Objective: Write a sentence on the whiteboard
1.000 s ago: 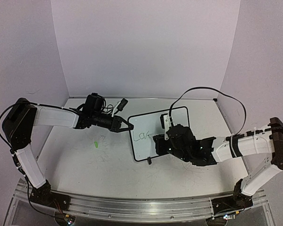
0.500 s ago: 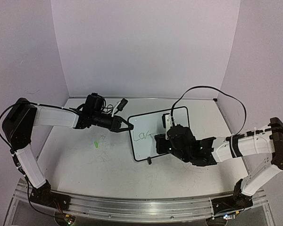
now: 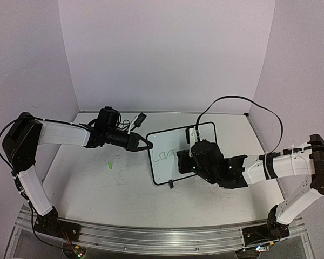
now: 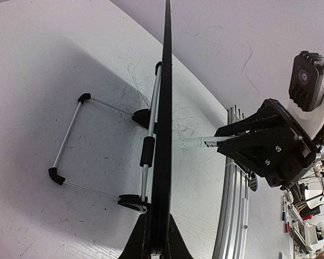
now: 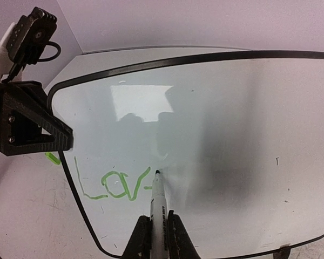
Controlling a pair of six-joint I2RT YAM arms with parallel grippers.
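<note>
from above, we see the whiteboard point(image 3: 166, 170) a little right of the table's point(image 3: 97, 189) centre, its short side turned toward the left arm. the left gripper point(image 3: 149, 145) is pinched on the board's left edge near the far corner. the right gripper point(image 3: 181, 162) hangs over the board's middle, just right of some green writing point(image 3: 163, 156). from this height we cannot make out what it carries. a small green mark point(image 3: 110, 165) lies on the table, well left of the board.

from the left wrist, the board shows edge-on as a thin black line running up from between the fingers, which are clamped on its frame. a wire stand point(image 3: 141, 116) sticks out behind the board. on the writing side the right gripper holds a marker point(image 4: 201, 142) pointed at the board.

from the right wrist, the fingers are closed on the marker's barrel. its dark tip sits at the white surface just right of the last green stroke. we cannot tell if it touches. the writing reads roughly "lov-", and the left gripper clasps the frame at the left.
</note>
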